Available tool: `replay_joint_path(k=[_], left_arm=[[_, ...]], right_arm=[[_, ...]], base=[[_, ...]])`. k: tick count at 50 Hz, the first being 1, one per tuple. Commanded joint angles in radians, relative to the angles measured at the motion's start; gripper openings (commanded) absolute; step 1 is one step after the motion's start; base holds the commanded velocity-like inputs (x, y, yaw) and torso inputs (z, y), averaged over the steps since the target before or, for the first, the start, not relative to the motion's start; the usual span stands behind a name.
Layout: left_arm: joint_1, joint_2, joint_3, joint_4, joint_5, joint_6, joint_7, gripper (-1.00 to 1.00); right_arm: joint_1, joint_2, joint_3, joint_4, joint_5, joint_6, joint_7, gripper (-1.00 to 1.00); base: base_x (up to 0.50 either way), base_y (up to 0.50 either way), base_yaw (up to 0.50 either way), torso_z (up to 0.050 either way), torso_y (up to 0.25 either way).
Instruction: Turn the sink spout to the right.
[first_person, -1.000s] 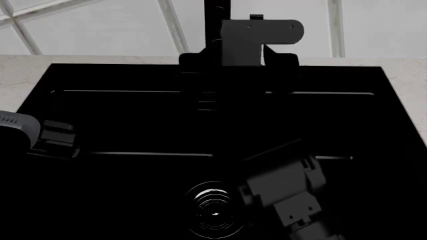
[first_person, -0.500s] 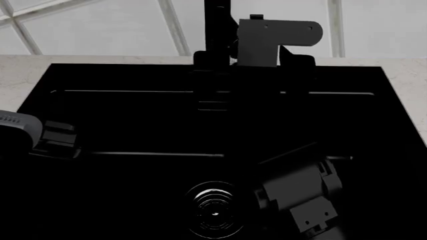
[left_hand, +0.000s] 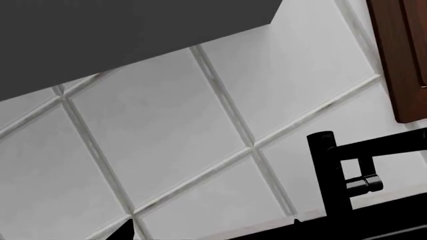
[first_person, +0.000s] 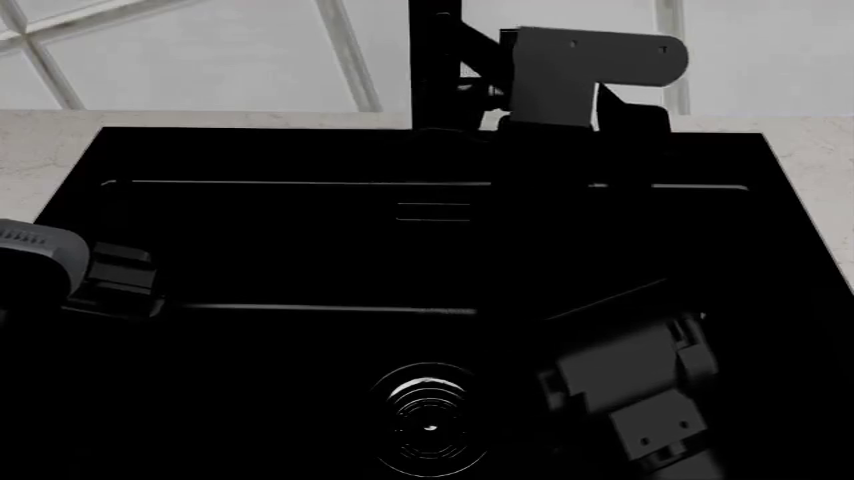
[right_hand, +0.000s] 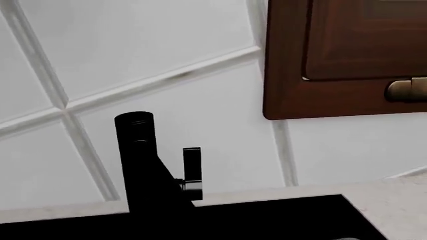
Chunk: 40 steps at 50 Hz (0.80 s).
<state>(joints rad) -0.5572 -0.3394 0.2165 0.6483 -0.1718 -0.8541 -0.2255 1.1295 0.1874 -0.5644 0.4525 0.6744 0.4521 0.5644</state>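
The sink spout's (first_person: 434, 60) black post stands at the back of the black sink (first_person: 240, 240); its arm slants from the post towards the right. My right gripper (first_person: 554, 120) is at the spout's arm, its grey body just right of the post, dark fingers spread apart, open. The right wrist view shows the spout (right_hand: 137, 160) close, with the arm coming towards the camera; my fingers are lost in the black there. My left gripper (first_person: 127, 280) hangs open and empty over the sink's left side. The left wrist view shows the spout (left_hand: 327, 175) from the side.
The ringed drain (first_person: 427, 420) lies at the basin's front middle. The stubby faucet lever (right_hand: 191, 172) sits beside the post. White speckled counter (first_person: 54, 140) rims the sink, with tiled wall behind. A brown cabinet (right_hand: 347, 60) hangs above to the right. My right forearm (first_person: 627, 390) crosses the basin.
My right gripper has moved to the right along the back of the sink, and the spout's arm has swung to the right with it. The left arm has not moved.
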Motion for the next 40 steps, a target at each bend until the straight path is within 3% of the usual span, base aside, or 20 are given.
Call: replay_joint_path(k=[1, 11, 40], left_arm=[[-0.003, -0.001, 0.001, 0.001, -0.004, -0.006, -0.003, 1.0], [0.001, -0.001, -0.005, -0.006, -0.011, 0.002, -0.003, 1.0], [-0.008, -0.005, 0.001, -0.01, -0.022, -0.014, -0.008, 1.0]], right_arm=[[0.003, 0.018, 0.012, 0.003, 0.003, 0.002, 0.01, 1.0], [0.019, 0.04, 0.011, -0.028, 0.005, 0.032, 0.03, 1.0], [0.094, 0.041, 0.022, 0.154, -0.012, 0.0, -0.016, 1.0]], base=[[0.0, 0.0, 0.0, 0.0, 0.0], [0.0, 0.0, 0.0, 0.0, 0.0], [0.0, 0.0, 0.0, 0.0, 0.0]])
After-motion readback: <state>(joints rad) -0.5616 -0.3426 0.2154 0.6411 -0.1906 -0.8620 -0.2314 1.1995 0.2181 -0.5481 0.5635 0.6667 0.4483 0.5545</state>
